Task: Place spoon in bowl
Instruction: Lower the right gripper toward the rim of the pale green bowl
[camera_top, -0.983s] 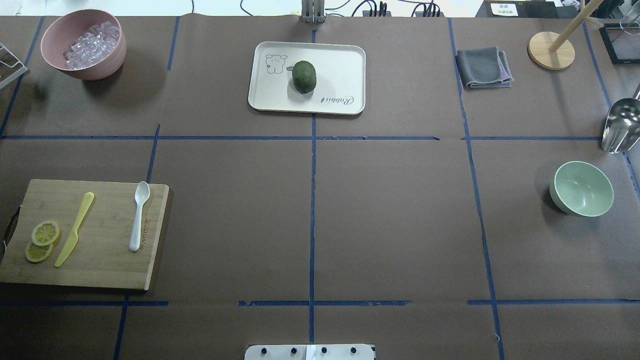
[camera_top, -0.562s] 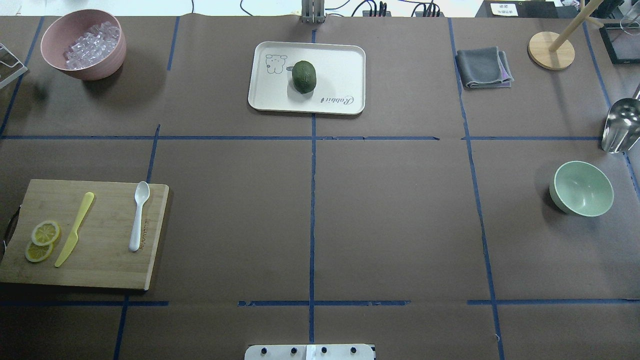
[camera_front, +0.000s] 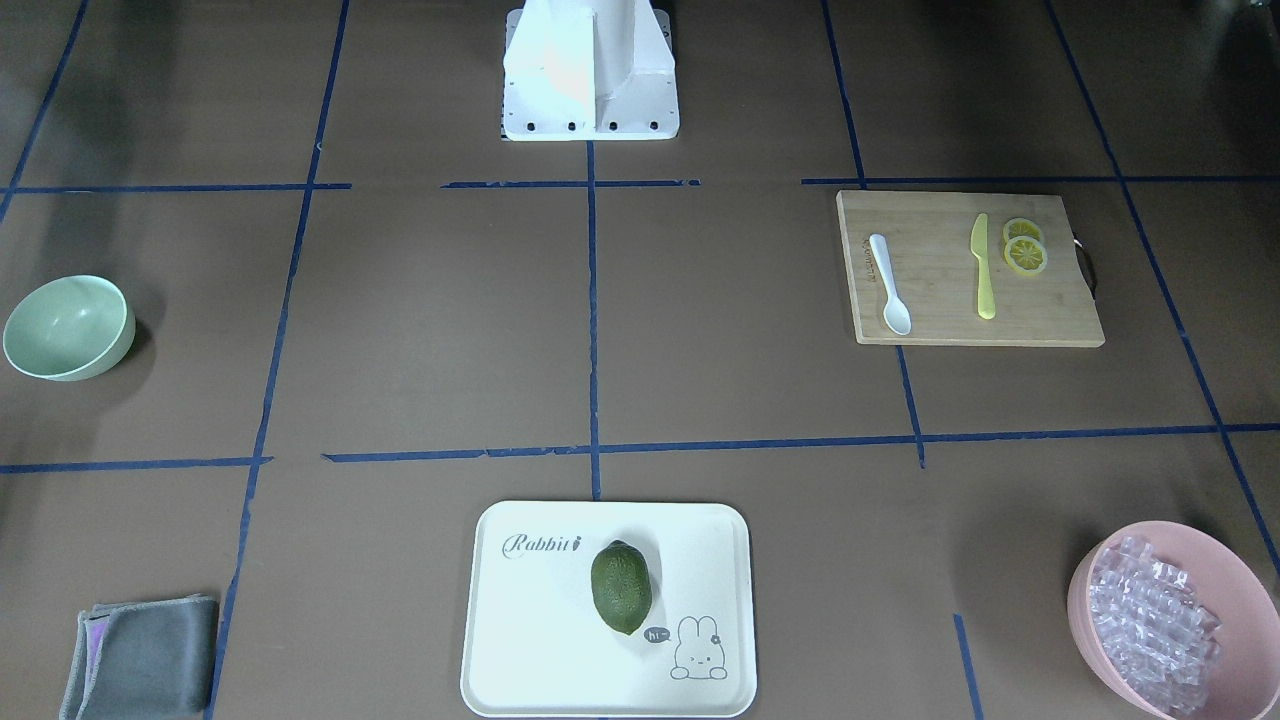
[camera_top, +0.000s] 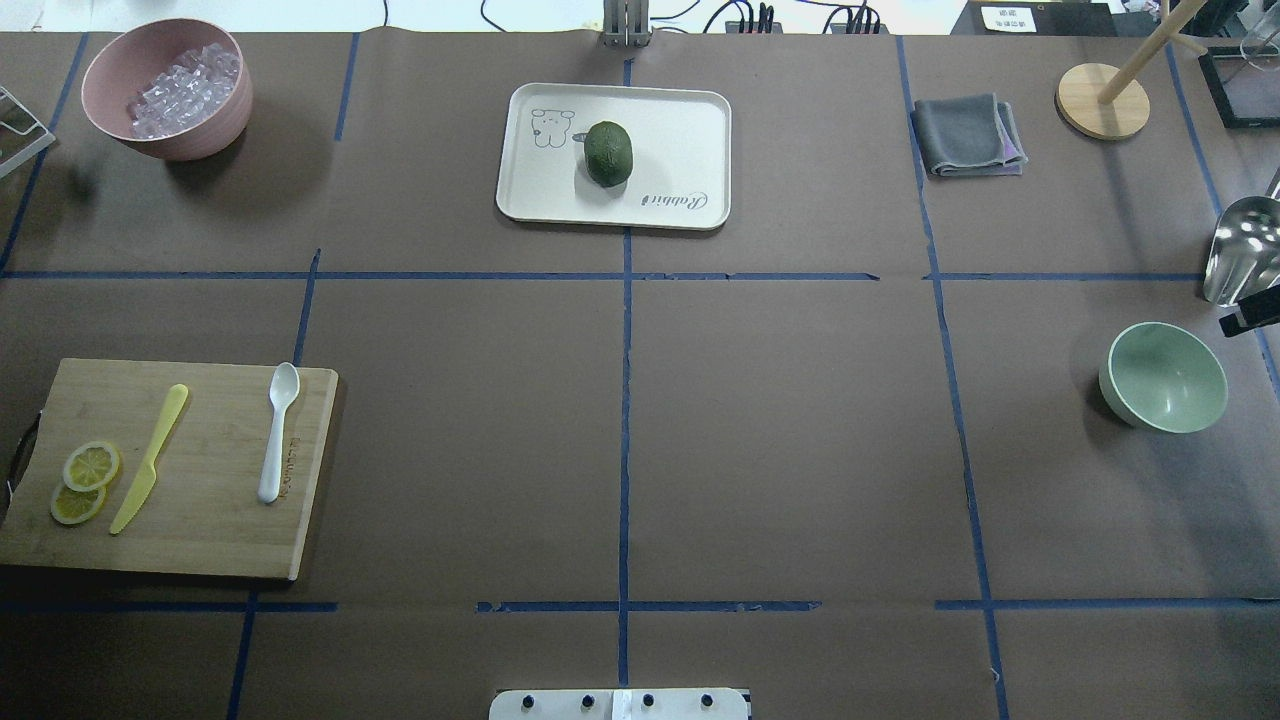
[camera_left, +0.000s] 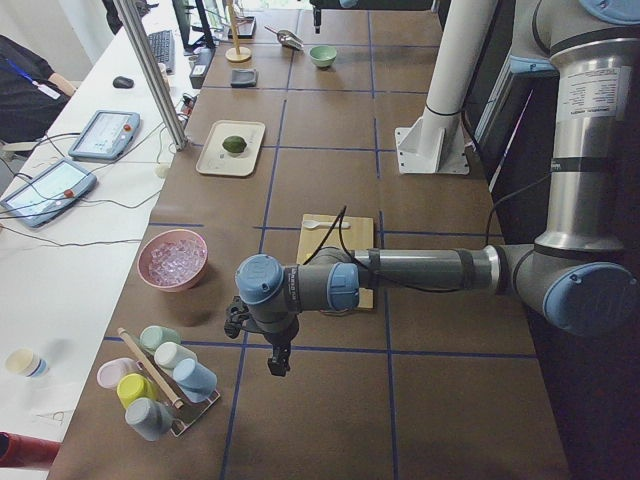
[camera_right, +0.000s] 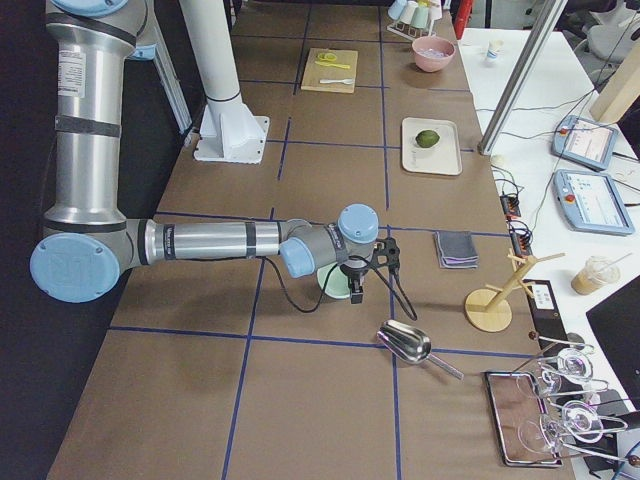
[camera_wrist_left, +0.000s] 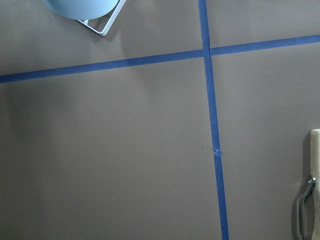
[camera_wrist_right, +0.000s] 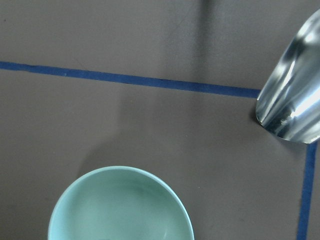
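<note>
The white spoon (camera_top: 277, 432) lies on the wooden cutting board (camera_top: 200, 540) at the table's left, scoop pointing away from the robot; it also shows in the front view (camera_front: 889, 283). The mint-green bowl (camera_top: 1163, 376) stands empty at the right, and shows in the right wrist view (camera_wrist_right: 120, 205). My right gripper (camera_right: 357, 290) hangs close over the bowl's outer side; only a black tip of it (camera_top: 1248, 318) shows overhead, and I cannot tell if it is open. My left gripper (camera_left: 278, 360) hangs beyond the board's outer end, far from the spoon; I cannot tell its state.
A yellow knife (camera_top: 148, 458) and lemon slices (camera_top: 85, 482) share the board. A pink bowl of ice cubes (camera_top: 167, 88), a tray (camera_top: 680, 150) with a green fruit, a grey cloth (camera_top: 967, 135), a metal scoop (camera_top: 1243, 250) and a cup rack (camera_left: 160, 380) stand around.
A black tip of the right gripper has come into the overhead view at the right edge, beside the bowl. The spoon and the bowl have not moved.
</note>
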